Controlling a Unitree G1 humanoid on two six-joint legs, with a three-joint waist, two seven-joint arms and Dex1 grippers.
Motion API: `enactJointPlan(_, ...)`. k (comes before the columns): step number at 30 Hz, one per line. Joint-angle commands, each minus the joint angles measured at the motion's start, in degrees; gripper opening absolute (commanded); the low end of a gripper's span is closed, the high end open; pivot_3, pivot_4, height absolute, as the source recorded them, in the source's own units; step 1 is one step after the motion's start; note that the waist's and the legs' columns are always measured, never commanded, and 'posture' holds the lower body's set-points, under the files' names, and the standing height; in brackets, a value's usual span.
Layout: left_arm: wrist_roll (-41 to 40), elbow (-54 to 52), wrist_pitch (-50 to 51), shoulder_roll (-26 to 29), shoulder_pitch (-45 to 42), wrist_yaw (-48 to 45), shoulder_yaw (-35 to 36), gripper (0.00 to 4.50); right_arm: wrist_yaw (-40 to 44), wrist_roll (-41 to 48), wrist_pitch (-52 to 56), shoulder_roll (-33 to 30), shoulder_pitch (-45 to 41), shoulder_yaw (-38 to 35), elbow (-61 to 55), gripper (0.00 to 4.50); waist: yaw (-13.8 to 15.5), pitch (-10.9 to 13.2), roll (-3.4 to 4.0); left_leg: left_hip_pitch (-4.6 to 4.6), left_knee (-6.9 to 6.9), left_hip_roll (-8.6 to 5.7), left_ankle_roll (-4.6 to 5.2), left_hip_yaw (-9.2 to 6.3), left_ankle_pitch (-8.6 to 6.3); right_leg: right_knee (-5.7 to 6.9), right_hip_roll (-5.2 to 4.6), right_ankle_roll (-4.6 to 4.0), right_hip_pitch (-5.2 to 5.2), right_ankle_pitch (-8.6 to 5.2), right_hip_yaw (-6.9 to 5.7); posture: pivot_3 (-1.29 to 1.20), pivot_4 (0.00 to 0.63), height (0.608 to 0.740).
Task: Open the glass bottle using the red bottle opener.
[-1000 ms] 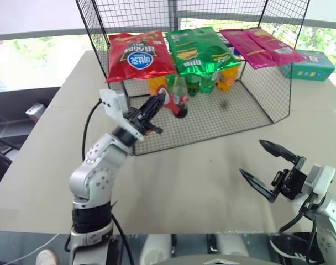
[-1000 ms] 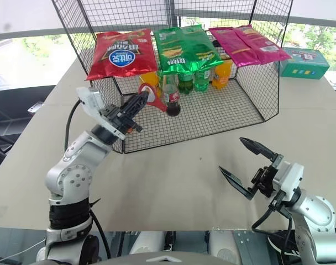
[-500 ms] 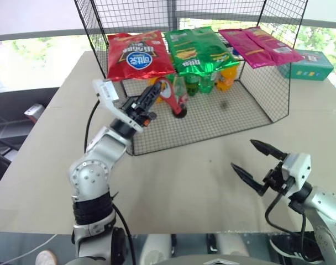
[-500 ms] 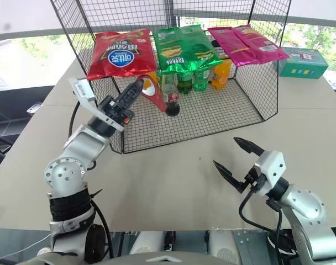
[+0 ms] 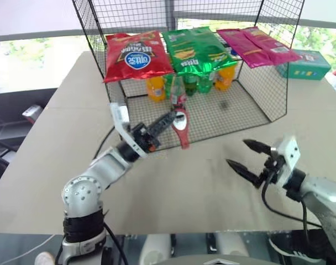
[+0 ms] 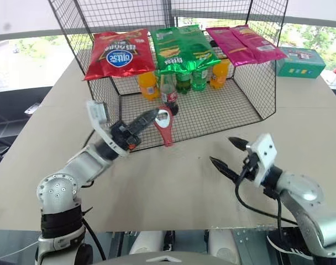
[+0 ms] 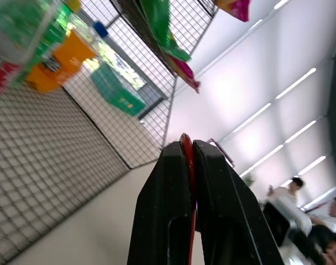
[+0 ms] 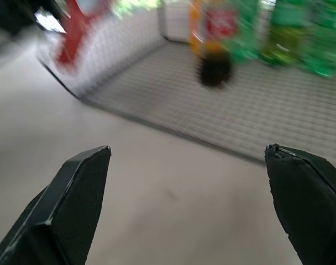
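**A:** So where was everything at that point? Did the left gripper (image 6: 148, 117) have the tool?

**B:** Yep, it was clamped tight on the red bottle opener (image 6: 164, 126), gripping it by the ring end, with the handle hanging down over the near edge of the wire cage (image 6: 251, 105). The glass bottle (image 6: 169, 95) stood upright on the cage floor, just beyond the opener and slightly to the right, cap still on as far as I could tell.

**A:** And the right gripper?

**B:** The right gripper (image 6: 227, 154) was spread wide with nothing in it, hovering over the bench (image 6: 173, 182) near the cage's open front. The bottle was far-left of it, well apart. The left arm was clearly the nearer one.

**A:** What else was in the cage?

**B:** Orange soda bottles (image 6: 147, 85) and green soda bottles (image 6: 191, 79) lined up at the back beside the cola one, with a red chip bag (image 6: 119, 53), a green chip bag (image 6: 184, 48) and pink chip bags (image 6: 248, 43) hung above. My guess was that the empty gripper had to reach in and steady the bottle before any prying.
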Motion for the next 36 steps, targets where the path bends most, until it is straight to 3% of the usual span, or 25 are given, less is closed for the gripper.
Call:
enactJointPlan(1,-2.08,-2.97,-1.71,-1.43,0.26,-0.82,-1.57,0.24,-1.89,13.91,10.26,0.59,-4.9,0.38,-0.76,4.5,0.23,0.0,0.0,-0.01,0.0,0.0,0.0,-0.02,0.0,0.02,0.0,-0.01,0.0,0.0,-0.01,0.0,0.15,0.74)
enactJointPlan(5,-0.04,-4.11,-4.25,-2.95,1.1,-3.34,-3.05,0.24,-5.69,28.58,19.35,1.49,-9.93,1.59,1.59,4.5,0.05,0.0,0.0,-0.08,0.0,-0.01,0.0,-0.03,0.0,-0.02,0.0,-0.02,-0.02,-0.01,0.0,0.0,0.15,0.74)
enactJointPlan(9,0.01,-4.75,-5.86,-3.65,1.87,-4.6,-3.63,0.24,-11.69,36.49,22.2,4.78,-14.69,3.12,4.95,4.5,-0.03,0.0,0.0,-0.18,0.0,-0.01,0.02,-0.03,-0.01,-0.22,0.0,-0.01,-0.03,0.0,-0.02,0.0,0.15,0.74)
enactJointPlan(14,0.57,-6.25,-7.23,-3.72,3.67,-5.99,-4.82,0.24,-18.5,42.59,22.58,10.03,-19.67,4.51,9.59,4.5,-0.12,0.01,0.0,-0.18,-0.01,-0.01,0.02,-0.03,-0.01,-0.22,0.01,-0.01,-0.03,0.0,-0.03,0.0,0.15,0.74)
enactJointPlan(21,1.77,-6.78,-9.34,-4.32,4.35,-7.06,-6.25,0.24,-21.78,45.49,22.93,13.37,-22.32,5.85,11.97,4.5,-0.05,0.01,0.0,-0.22,-0.01,0.0,0.03,-0.03,-0.02,-0.25,0.01,0.0,-0.05,0.01,-0.03,0.0,0.15,0.74)
enactJointPlan(22,2.02,-6.72,-9.77,-4.62,4.21,-6.91,-6.43,0.0,-21.68,45.78,23.21,13.55,-22.43,6.33,11.85,3.97,-0.05,0.01,0.0,-0.22,-0.01,0.0,0.03,-0.04,-0.02,-0.25,0.01,0.0,-0.05,0.01,-0.04,0.0,0.15,0.74)
enactJointPlan(24,2.37,-6.78,-10.24,-4.93,4.08,-6.98,-6.78,0.0,-21.5,45.68,23.46,13.7,-22.51,6.9,11.74,3.21,-0.03,0.01,0.0,-0.22,-0.02,0.01,0.03,-0.04,-0.02,-0.25,0.01,0.01,-0.05,0.01,-0.05,0.0,0.15,0.74)
enactJointPlan(30,2.47,-7.49,-10.94,-4.87,4.48,-7.64,-7.65,0.0,-21.22,45.55,23.12,14.58,-22.61,7.05,12.26,0.27,-0.1,0.02,0.02,-0.22,-0.02,0.02,0.04,-0.05,-0.02,-0.26,0.01,0.01,-0.05,0.0,-0.05,0.0,0.15,0.74)
enactJointPlan(31,2.54,-7.65,-11.05,-4.64,4.75,-7.95,-7.7,0.0,-21.27,45.83,22.97,14.7,-22.69,6.83,12.45,0.06,-0.11,0.01,0.01,-0.23,-0.03,0.02,0.04,-0.05,-0.02,-0.26,0.02,0.01,-0.06,0.0,-0.05,0.0,0.15,0.74)
enactJointPlan(36,3.83,-8.18,-11.52,-2.92,6.26,-10.47,-8.06,0.0,-19.89,45.64,23.14,13.85,-22.75,5.99,12.61,0.06,-0.26,0.02,0.02,-0.23,-0.05,0.04,0.04,-0.06,-0.02,-0.27,0.03,0.0,-0.07,0.0,-0.06,0.0,0.15,0.74)
